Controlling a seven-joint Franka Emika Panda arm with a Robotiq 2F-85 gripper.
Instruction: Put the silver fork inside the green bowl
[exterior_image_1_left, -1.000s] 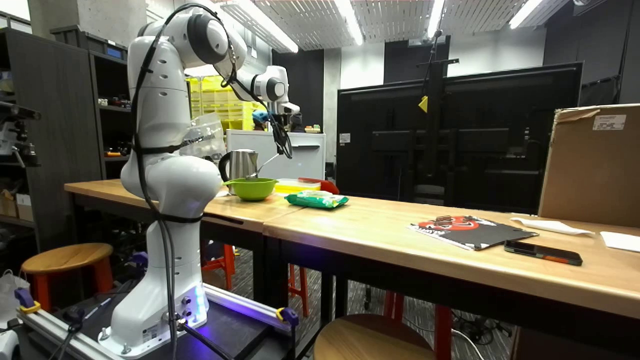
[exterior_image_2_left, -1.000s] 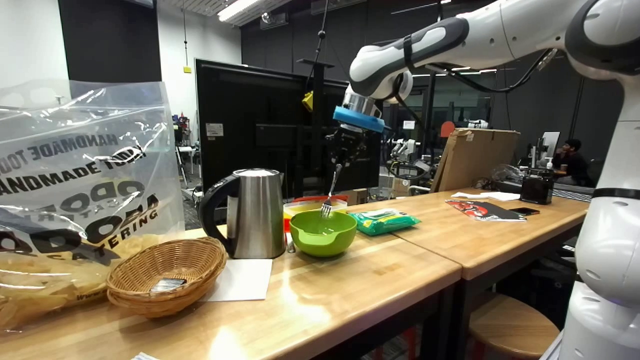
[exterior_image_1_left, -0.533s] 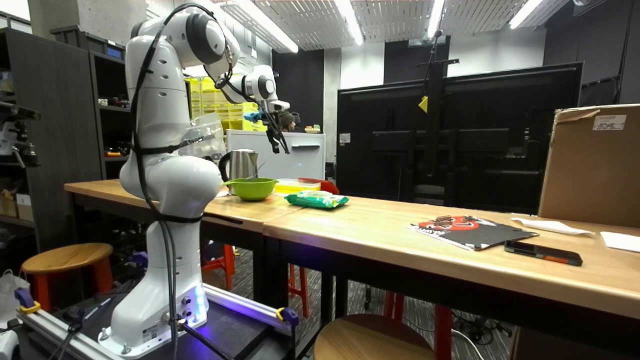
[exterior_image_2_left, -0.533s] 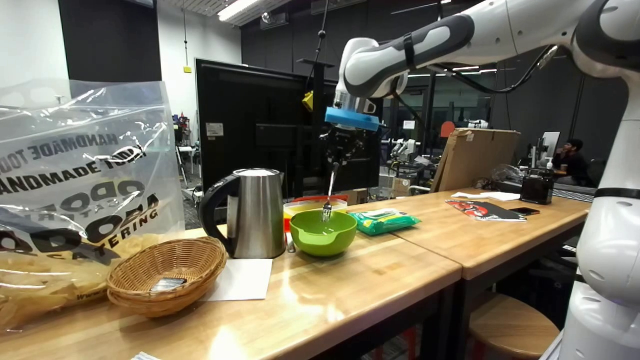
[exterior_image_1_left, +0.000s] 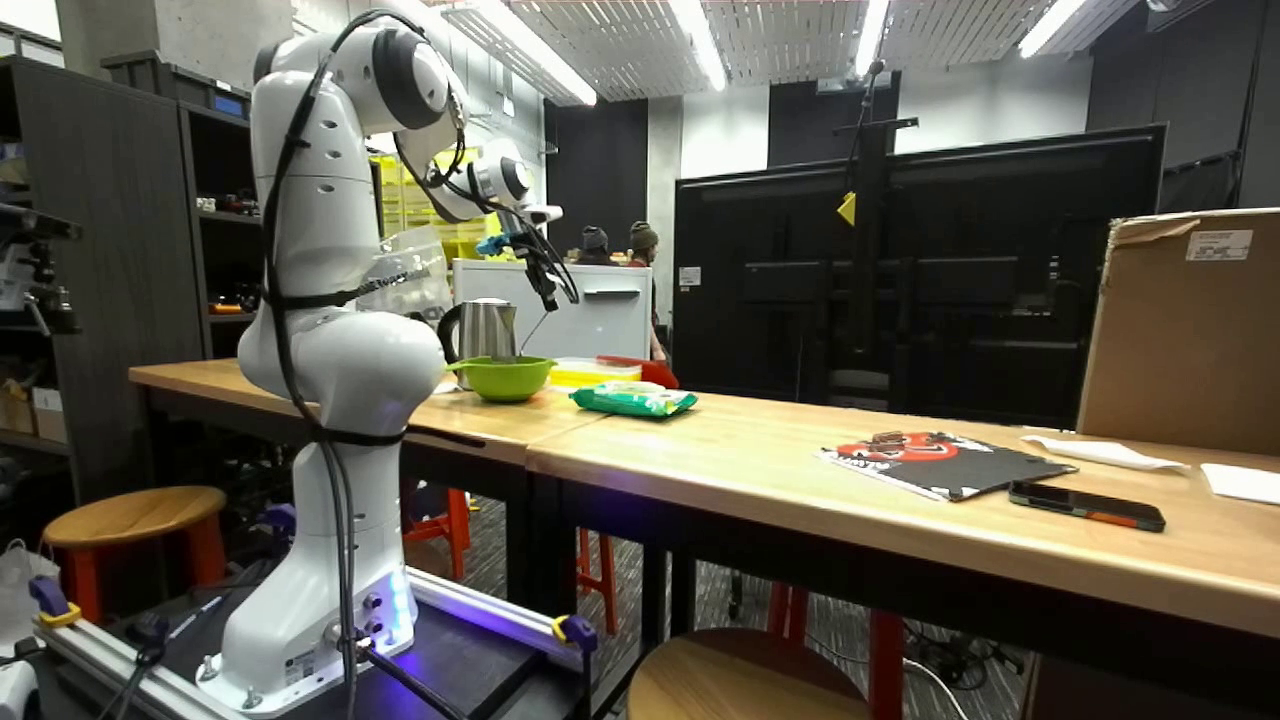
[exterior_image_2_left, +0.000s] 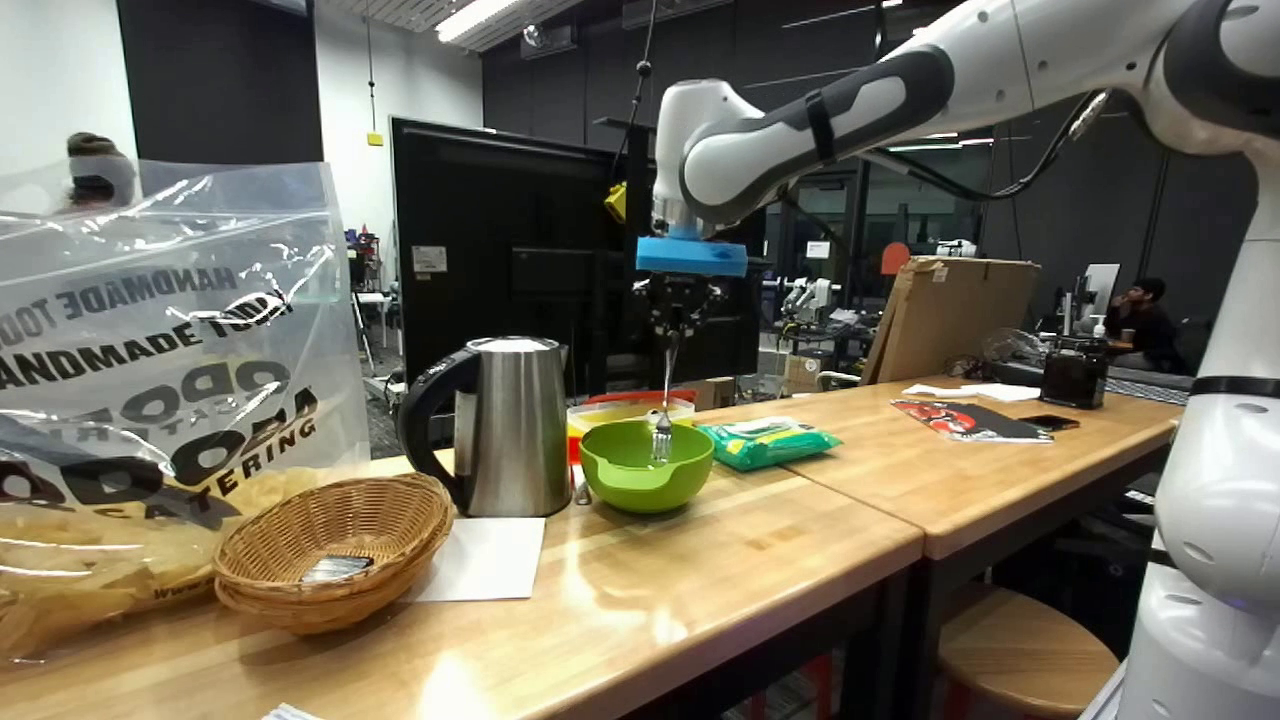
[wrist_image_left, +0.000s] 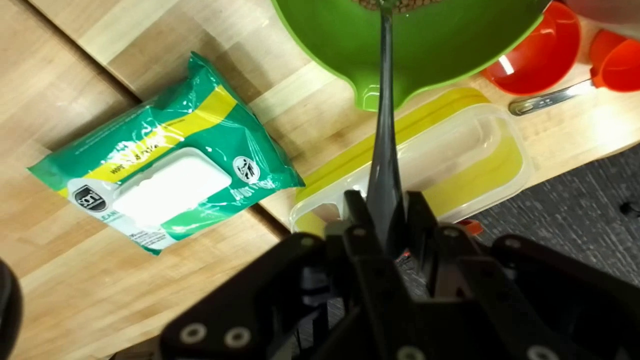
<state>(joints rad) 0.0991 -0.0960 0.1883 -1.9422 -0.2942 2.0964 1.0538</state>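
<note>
The lime-green bowl (exterior_image_2_left: 645, 490) stands on the table beside the kettle, and it also shows in an exterior view (exterior_image_1_left: 507, 380) and in the wrist view (wrist_image_left: 450, 45). Small tan bits lie in its bottom. My gripper (wrist_image_left: 385, 200) is shut on the silver fork (wrist_image_left: 385, 105) by its handle end. In an exterior view the gripper (exterior_image_2_left: 674, 330) is above the bowl, with the fork (exterior_image_2_left: 666, 385) hanging steeply down. The fork's tines are inside the bowl, below its back rim. I cannot tell whether they touch the bowl. In the wrist view the tines are hardly visible at the top edge.
A green wipes pack (wrist_image_left: 170, 165) and a yellow-lidded clear container (wrist_image_left: 450, 155) lie close to the bowl. A steel kettle (exterior_image_2_left: 515, 430) stands beside it. Red cups (wrist_image_left: 540, 55) are behind. A wicker basket (exterior_image_2_left: 330, 540) and a plastic bag (exterior_image_2_left: 180, 380) stand farther along the table.
My gripper has moved back toward the robot's base and tilted. The fork has come with it; its tines sit lower in the bowl and the fork hangs more upright. The bowl has not moved.
</note>
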